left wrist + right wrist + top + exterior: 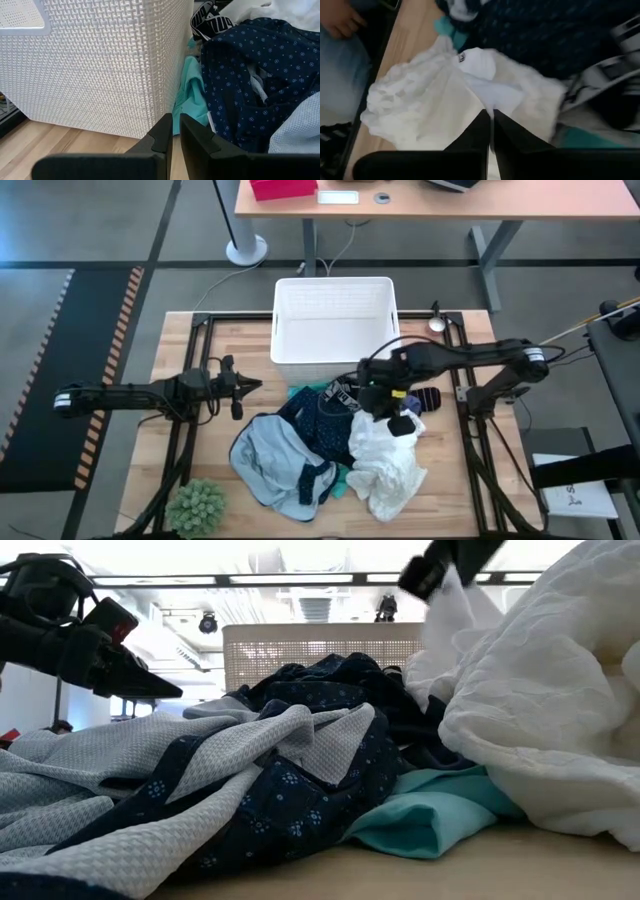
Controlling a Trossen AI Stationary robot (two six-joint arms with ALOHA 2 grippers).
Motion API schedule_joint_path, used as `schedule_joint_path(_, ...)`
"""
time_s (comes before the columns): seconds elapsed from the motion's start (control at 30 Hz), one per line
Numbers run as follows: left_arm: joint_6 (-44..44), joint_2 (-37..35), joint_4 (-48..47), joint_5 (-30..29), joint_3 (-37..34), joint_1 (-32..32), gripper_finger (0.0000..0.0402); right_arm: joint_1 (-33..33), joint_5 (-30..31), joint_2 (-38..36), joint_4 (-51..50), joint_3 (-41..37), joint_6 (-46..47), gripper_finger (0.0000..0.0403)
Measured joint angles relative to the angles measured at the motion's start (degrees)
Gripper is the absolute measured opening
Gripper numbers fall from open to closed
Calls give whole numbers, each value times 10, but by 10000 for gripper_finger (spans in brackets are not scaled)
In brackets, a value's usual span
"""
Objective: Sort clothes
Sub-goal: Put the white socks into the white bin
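Clothes (320, 455) all lie in one heap mid-table, just in front of the white basket (334, 330), which looks empty (so sorting is barely begun, I'd say). Right gripper (388, 412) sits over the heap's right side, fingers pinched on the white garment (390, 465). Left gripper (250, 387) waits near the table's left edge, fingers together, holding nothing. Wood-plank table (175, 430) w/ a green fuzzy ball (197, 507) at the front-left corner; desk (440, 200) behind.

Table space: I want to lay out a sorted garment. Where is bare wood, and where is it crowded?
Bare wood lies left of the basket, around the left tool, and right of the white garment up to the frame. Crowded: the clothes pile before the basket, where the right tool grips the white garment, and the green ball.
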Motion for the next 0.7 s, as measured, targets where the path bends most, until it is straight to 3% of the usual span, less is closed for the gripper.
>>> schedule_joint_path(0.13, 0, 0, 0, 0, 0, 0, 21, 0, 40, -15, 1, 41, -4, 0)
schedule_joint_path(0.5, 0, 0, 0, 0, 0, 0, 21, 0, 221, -30, 28, 149, -21, 0)
schedule_joint_path(0.7, 0, 0, 1, 0, 0, 0, 21, 0, 261, -29, 53, 193, -41, 0)
